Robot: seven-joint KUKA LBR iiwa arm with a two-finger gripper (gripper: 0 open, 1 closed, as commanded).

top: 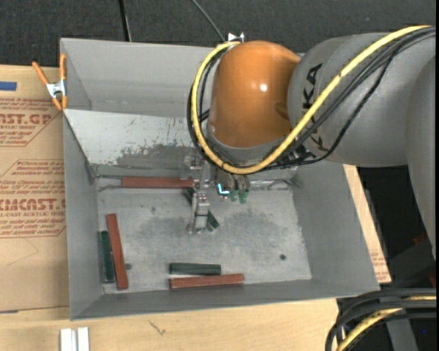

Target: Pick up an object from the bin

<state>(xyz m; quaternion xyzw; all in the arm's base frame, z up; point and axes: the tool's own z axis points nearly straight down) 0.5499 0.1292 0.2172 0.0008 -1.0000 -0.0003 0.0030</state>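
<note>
My gripper (200, 224) hangs below the orange wrist cover, low over the middle of the bin floor. A small dark green piece (213, 223) lies right beside its tip, on the right; I cannot tell whether they touch. A long red-brown stick (155, 183) lies along the back of the floor, with its right end near the gripper's body. Toward the front lie a dark green stick (195, 269) and, just in front of it, a red-brown stick (206, 281), both clear of the gripper.
Against the left wall, a red-brown stick (116, 251) and a dark green stick (104, 257) lie side by side. The arm and its orange cover hang over the bin's back right part. The floor on the right is bare scuffed metal.
</note>
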